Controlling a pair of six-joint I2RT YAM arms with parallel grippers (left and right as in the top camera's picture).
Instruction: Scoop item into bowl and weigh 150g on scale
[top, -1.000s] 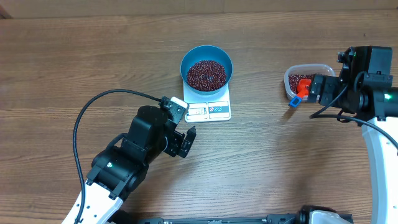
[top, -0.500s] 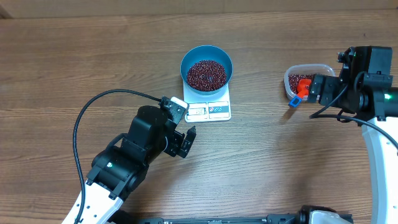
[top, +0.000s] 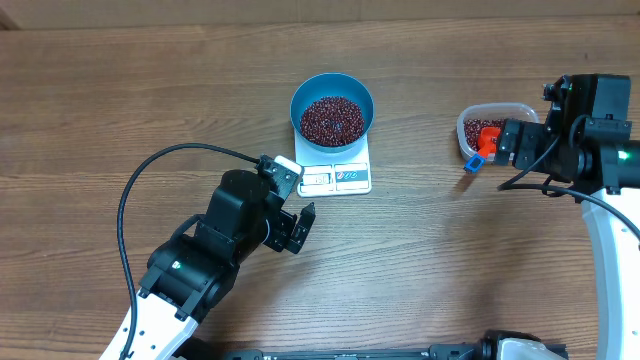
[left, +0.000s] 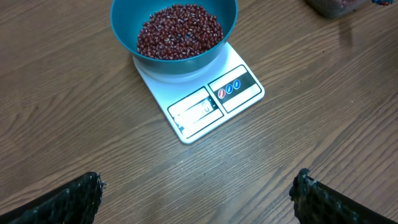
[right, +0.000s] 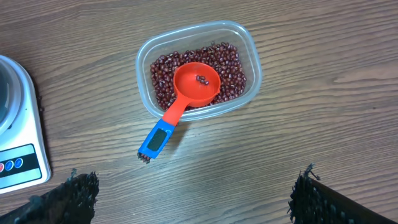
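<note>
Beans (top: 332, 118) heaped in blue bowl (top: 298, 100), bowl on scale (top: 337, 177), mid counter (top: 150, 90). More beans in clear tub (right: 252, 53) well to the right, red scoop (right: 196, 83) in it, blue handle out over rim. Left claw (left: 198, 183) released, empty, near scale. Right claw (right: 196, 180) released, empty, by tub.

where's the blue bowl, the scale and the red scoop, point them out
blue bowl (left: 177, 66), left wrist view, on its near wall
scale (left: 198, 112), left wrist view, on the display window
red scoop (right: 193, 90), right wrist view, on the inside of its cup
</note>
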